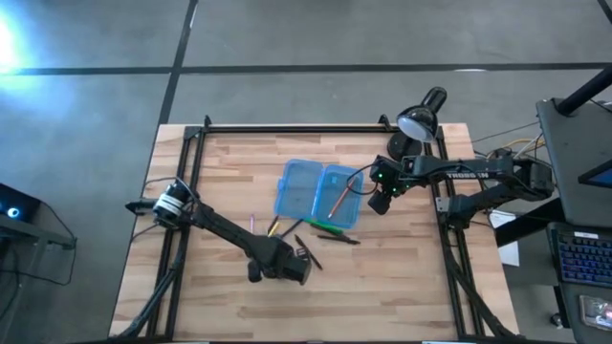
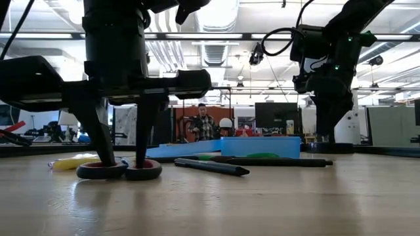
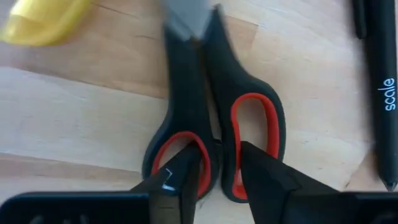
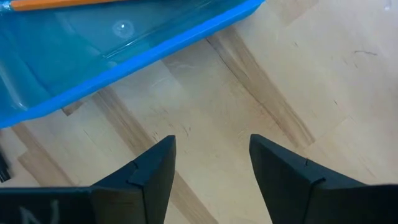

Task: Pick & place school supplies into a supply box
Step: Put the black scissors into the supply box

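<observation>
On the table, the left tool (image 3: 214,180) straddles the scissors' (image 3: 214,124) handle, fingers partly spread, not yet pinching.

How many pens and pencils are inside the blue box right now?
1 that I can see: an orange pencil lying slanted in the right half of the open supply box. The left half looks bare. The box is see-through, so a pale one could go unnoticed.

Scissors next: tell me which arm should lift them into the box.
Left. The left gripper is down at the scissors, one finger in each handle loop. The right gripper hangs open and empty over bare table beside the supply box, away from them.
</observation>
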### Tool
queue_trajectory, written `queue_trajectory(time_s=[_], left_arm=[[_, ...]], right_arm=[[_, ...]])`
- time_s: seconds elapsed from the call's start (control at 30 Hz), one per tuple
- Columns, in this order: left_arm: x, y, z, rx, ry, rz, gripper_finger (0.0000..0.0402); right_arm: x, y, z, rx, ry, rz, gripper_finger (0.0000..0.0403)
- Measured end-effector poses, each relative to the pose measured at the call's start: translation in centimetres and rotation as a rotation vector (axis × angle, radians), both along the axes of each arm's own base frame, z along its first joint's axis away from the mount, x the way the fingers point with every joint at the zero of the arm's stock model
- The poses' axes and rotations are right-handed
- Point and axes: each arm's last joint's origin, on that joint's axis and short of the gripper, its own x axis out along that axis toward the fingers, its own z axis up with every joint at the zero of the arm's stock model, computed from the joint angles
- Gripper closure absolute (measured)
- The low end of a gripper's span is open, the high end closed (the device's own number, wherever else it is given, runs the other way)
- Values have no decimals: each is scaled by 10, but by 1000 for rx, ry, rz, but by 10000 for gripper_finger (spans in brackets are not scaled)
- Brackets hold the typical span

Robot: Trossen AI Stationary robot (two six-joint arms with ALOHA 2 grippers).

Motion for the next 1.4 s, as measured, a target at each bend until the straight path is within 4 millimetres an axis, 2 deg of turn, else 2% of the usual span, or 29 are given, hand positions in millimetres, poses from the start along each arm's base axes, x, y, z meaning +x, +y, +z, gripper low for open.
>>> queue_trajectory(time_s=[0.13, 0.3, 0.43, 0.63, 1.03, 1.4], left_arm=[[-1, 1, -4, -13, 3, 1, 340], [-1, 1, -5, -23, 9, 1, 342], [1, 0, 1, -19, 6, 2, 342], [3, -2, 21, 74, 59, -3, 342], [12, -10, 55, 112, -7, -38, 343], [8, -8, 107, 266, 11, -62, 344]], right_arm=[[0, 0, 0, -8, 4, 27, 207], [0, 0, 0, -12, 6, 40, 207], [0, 0, 0, -14, 6, 46, 207], [0, 0, 0, -21, 3, 65, 207], [2, -1, 1, -27, -17, 65, 207], [2, -3, 1, -42, -15, 59, 209]])
